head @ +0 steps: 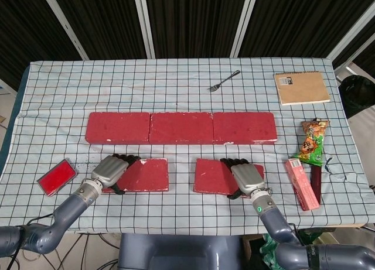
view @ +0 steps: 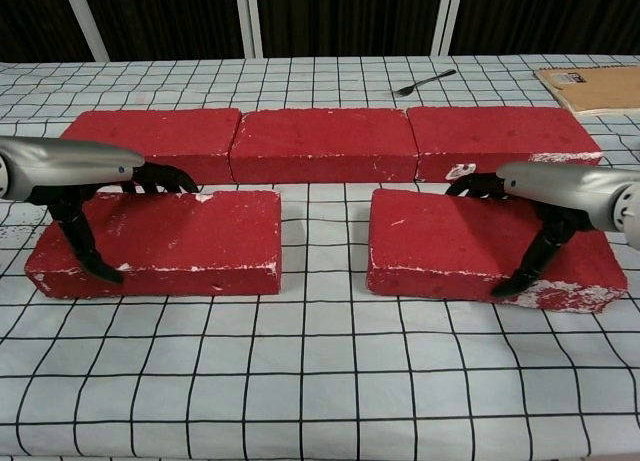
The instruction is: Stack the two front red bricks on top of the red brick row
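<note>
1. Head view: the red brick row (head: 181, 127) of three bricks spans the middle of the frame. Below it, the left front brick (head: 143, 175) lies lower left of centre, gripped at its left end by the left hand (head: 110, 171). The right front brick (head: 215, 176) lies lower right of centre, gripped at its right end by the right hand (head: 246, 178).
2. Chest view: the left hand (view: 70, 171) spans its brick (view: 160, 243), fingers behind, thumb down the front face. The right hand (view: 555, 191) clasps its brick (view: 470, 249) likewise.
</note>
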Available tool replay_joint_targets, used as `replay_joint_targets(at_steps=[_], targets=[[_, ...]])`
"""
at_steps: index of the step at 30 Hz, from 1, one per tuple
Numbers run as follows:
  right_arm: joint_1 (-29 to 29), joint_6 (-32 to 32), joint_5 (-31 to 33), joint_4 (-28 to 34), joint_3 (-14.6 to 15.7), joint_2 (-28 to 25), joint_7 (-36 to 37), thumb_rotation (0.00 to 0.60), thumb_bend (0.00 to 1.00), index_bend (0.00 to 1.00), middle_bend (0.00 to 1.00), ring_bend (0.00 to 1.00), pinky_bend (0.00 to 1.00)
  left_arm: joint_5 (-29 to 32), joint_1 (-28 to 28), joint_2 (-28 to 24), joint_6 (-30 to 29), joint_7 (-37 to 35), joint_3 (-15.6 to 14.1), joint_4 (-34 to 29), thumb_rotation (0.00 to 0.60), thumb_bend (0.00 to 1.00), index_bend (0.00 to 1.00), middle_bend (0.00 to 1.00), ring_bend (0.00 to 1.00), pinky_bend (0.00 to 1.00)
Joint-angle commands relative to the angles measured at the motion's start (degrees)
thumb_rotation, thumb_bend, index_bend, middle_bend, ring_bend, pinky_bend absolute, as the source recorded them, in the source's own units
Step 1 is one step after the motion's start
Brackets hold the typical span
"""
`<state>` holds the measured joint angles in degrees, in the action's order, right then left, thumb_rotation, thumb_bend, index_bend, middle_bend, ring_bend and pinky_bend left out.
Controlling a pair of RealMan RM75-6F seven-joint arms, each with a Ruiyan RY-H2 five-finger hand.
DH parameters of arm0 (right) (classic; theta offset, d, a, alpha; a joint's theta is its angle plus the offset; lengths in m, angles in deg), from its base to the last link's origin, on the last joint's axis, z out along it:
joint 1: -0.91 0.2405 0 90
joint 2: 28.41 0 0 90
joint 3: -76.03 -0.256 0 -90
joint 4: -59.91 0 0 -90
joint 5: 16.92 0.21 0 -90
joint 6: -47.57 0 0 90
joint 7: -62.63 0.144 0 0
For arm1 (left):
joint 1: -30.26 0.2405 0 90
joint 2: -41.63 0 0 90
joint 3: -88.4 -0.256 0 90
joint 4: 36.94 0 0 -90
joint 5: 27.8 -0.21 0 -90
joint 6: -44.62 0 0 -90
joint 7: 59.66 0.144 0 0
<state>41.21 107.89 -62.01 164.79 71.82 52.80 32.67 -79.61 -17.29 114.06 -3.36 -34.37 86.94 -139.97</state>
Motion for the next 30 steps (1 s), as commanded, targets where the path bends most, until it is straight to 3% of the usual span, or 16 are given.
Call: replay_joint_targets(at_steps=[1, 7, 14, 22, 30], targets=[[-0.19, 0.62, -0.93, 0.97, 0.06, -0.97, -0.13, 0.6, 0.02, 0.18, 0.19, 0.17, 0.15, 0.1, -0.09, -1.72, -0.13, -0.72, 0.67, -1.34, 0.6, 0.24, 0.17, 0.22, 0.18, 0.36], [-0.66, 2.02, -1.93, 2.86, -0.39, -3.47, -0.05, 0.6, 0.02, 0.18, 0.19, 0.17, 0.15, -0.76, 0.17, -5.78, -2.25, -2.96, 3.28, -4.11, 0.6, 0.24, 0.18, 0.22, 0.18, 0.36], [-0.61, 2.68, -2.28, 4.95, -1.88, -7.61, 0.29, 0.6, 0.02, 0.18, 0.19, 0.17, 0.15, -0.26, -1.42, -11.89, 0.56, -5.85, 5.96, -5.06, 0.6, 0.24, 0.18, 0.22, 0.18, 0.34], [2.5, -0.51, -0.18, 4.36, -6.41, -12.59, 1.02, 0.6, 0.02, 0.18, 0.19, 0.17, 0.15, 5.21, -7.03, -13.35, 8.5, -8.37, 9.67, 1.61, 0.6, 0.24, 0.18, 0.22, 0.18, 0.33], [7.77, -10.38, 1.79, -4.14, -10.03, -14.84, 4.47, 0.6, 0.02, 0.18, 0.19, 0.17, 0.15, 9.75, -13.41, -9.93, 15.98, -8.39, 10.14, 11.94, 0.6, 0.24, 0.18, 0.22, 0.18, 0.33]])
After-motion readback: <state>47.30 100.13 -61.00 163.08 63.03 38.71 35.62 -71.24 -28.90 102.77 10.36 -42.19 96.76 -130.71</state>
